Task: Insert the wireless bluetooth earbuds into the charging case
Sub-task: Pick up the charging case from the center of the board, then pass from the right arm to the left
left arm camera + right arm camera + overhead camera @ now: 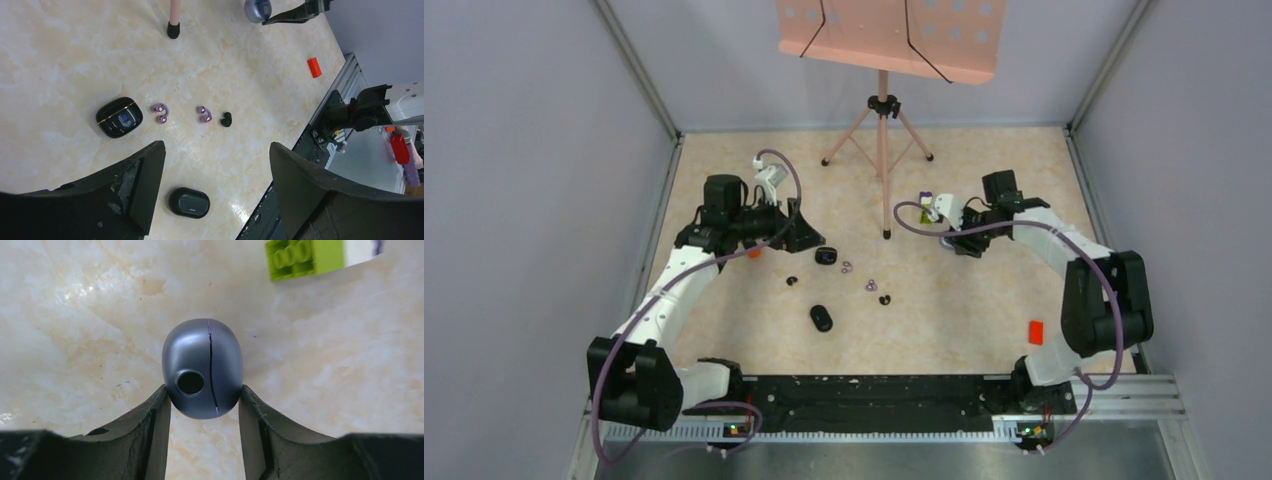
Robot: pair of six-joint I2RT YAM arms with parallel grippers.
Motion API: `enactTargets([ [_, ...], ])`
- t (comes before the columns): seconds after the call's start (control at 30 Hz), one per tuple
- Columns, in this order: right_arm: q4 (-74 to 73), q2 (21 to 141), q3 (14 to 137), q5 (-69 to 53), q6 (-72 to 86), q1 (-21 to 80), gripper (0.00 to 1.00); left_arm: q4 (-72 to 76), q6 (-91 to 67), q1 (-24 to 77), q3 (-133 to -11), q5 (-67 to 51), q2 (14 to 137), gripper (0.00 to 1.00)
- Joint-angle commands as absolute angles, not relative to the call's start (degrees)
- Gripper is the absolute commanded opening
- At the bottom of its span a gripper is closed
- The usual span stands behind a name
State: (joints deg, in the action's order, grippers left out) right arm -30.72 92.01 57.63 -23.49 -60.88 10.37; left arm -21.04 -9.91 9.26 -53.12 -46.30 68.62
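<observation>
Two pale purple earbuds [160, 112] [204, 114] lie in a row on the table, with a black earbud [226, 119] just right of them. In the top view the purple pair [846, 267] [870, 285] sit between two black earbuds [792, 280] [884, 299]. A black case with a lit display [119, 117] lies left of them, and a closed black case [189, 202] lies nearer. My left gripper [215, 150] is open and empty, above the closed case. My right gripper [204, 392] is shut on a grey-blue rounded charging case [202, 367], closed, with a seam and a round hole.
A green-and-purple block [305, 257] lies just beyond the right gripper. A pink music stand's tripod [882, 150] stands at the back centre, one foot [173, 30] near the earbuds. An orange piece [1036, 331] lies by the right arm's base. A black rail [874, 400] runs along the near edge.
</observation>
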Motion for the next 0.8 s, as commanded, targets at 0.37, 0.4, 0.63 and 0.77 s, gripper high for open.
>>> enactTargets([
  [0.37, -23.9, 72.6, 67.8, -25.9, -44.1, 31.3, 0.25, 1.2, -19.8, 16.5, -59.7, -52.3, 76.7, 0.78],
  [0.4, -22.5, 73.0, 68.9, -24.8, -42.9, 32.5, 0.25, 1.1, -18.8, 17.5, -61.2, -53.3, 77.5, 0.78],
  [0.63, -19.5, 76.1, 74.2, -22.7, -42.0, 37.3, 0.25, 2.9, -19.6, 20.8, -66.4, -56.7, 81.3, 0.77],
  [0.77, -18.5, 76.2, 74.1, -20.3, -43.3, 39.6, 0.25, 7.8, -23.3, 20.9, -66.5, -57.9, 82.9, 0.7],
])
